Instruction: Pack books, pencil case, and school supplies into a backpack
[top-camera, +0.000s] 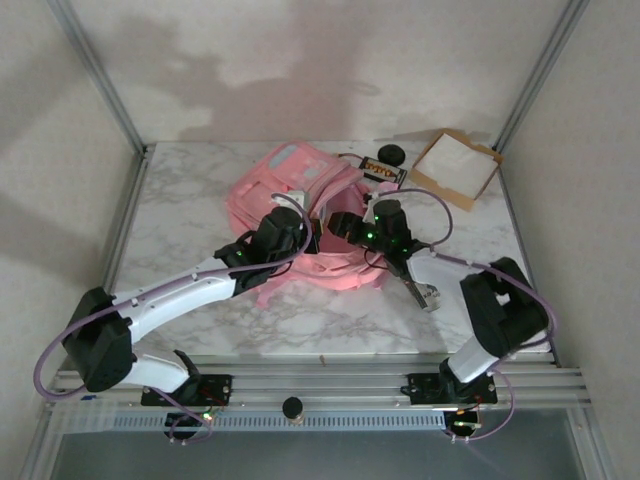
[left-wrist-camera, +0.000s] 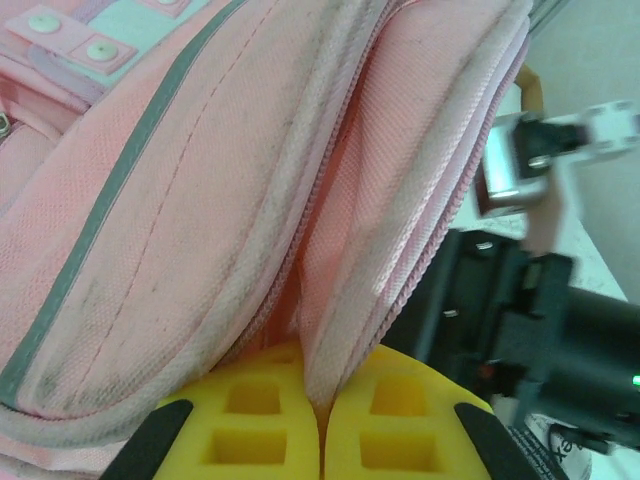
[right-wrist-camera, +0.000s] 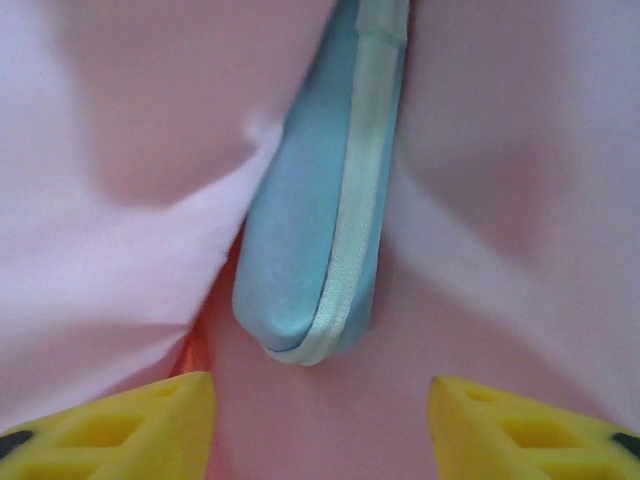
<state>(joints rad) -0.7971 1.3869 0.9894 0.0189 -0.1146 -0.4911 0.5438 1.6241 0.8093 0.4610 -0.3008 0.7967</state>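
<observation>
The pencil case (right-wrist-camera: 315, 220) lies down inside the backpack (top-camera: 270, 185), a smooth pale-blue pouch with a rounded end and a lighter zip seam along its edge, nested in a fold of soft pink lining that bunches on either side of it. My right gripper (right-wrist-camera: 320, 390) is inside the opening with its ribbed yellow fingers (right-wrist-camera: 120, 425) spread wide. Nothing is between them, and the pouch sits just ahead of them, apart from both. My left gripper (left-wrist-camera: 318, 405) is pinched tight on the backpack's rim, clamping a flap of coarse woven pink canvas beside the piped zip edge so the mouth stays parted. I judge the step in hand to be seating the pouch. To do it well I should draw the right fingers straight out along the opening without closing them, so the loose lining does not snag and drag the slippery case with it. Meanwhile the left grip should hold the rim up and taut, not twisted. The bag is limp and will sag shut if that hold slackens. Around it is the marble-patterned table (top-camera: 180, 220), with a stiff cardboard tray (top-camera: 455, 168) well apart at the far right.
</observation>
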